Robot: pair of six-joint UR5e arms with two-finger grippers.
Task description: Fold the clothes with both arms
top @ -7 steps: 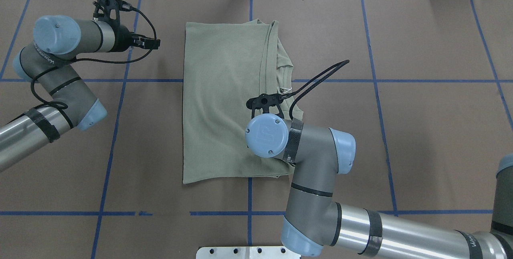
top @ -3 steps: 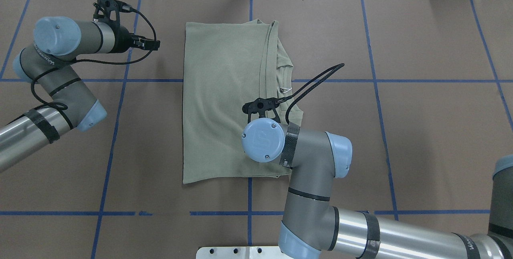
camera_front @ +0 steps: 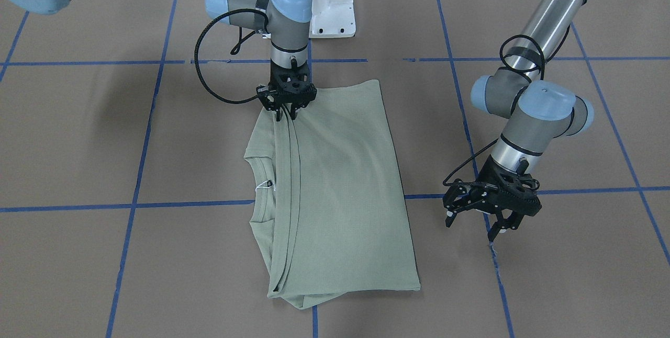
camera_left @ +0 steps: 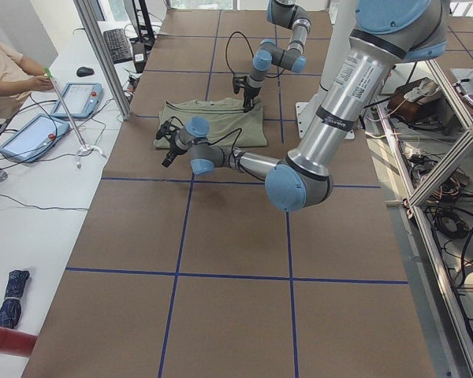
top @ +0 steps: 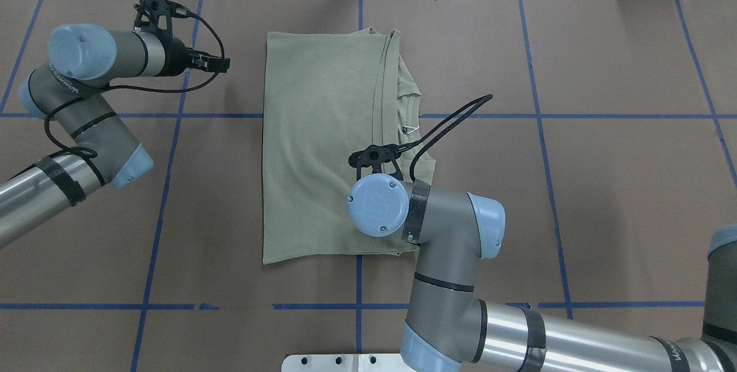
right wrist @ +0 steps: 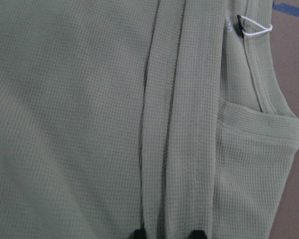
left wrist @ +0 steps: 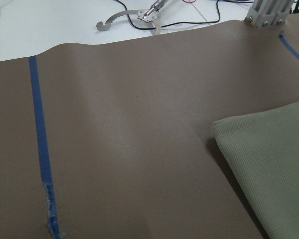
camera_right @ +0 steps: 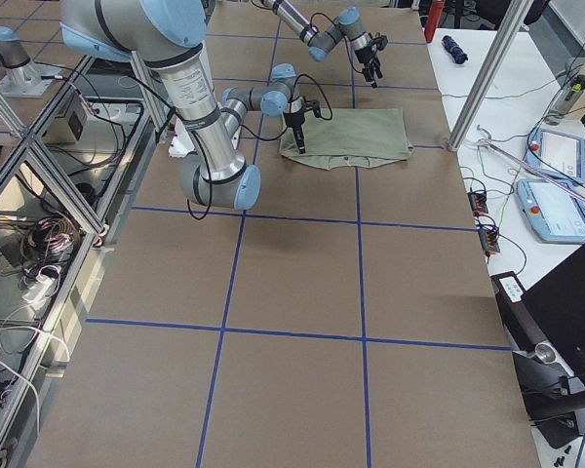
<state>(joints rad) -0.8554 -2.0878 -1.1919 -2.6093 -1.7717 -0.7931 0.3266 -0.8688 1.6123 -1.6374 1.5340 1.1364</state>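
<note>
My right black two-finger pincer [camera_front: 285, 114] stands narrowly parted astride the folded edge of the pale sage-green knit shirt [camera_front: 340, 186], which lies flat mid brown tabletop [camera_front: 104, 144]. My left pincer [camera_front: 472, 227] — spread wide — hovers beside the shirt, apart.

Right pincer [camera_front: 286, 110] points straight down from a vertical wrist, fingertips [right wrist: 197, 233] narrowly parted. Left pincer [camera_front: 472, 225], well apart from it, hangs slightly tilted below a bent wrist, fingers spread wide.

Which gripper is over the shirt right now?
The right gripper: it is down at the shirt's edge nearest the robot, fingertips straddling the stacked folds. The left gripper hangs over bare table, clear of the shirt.
</note>
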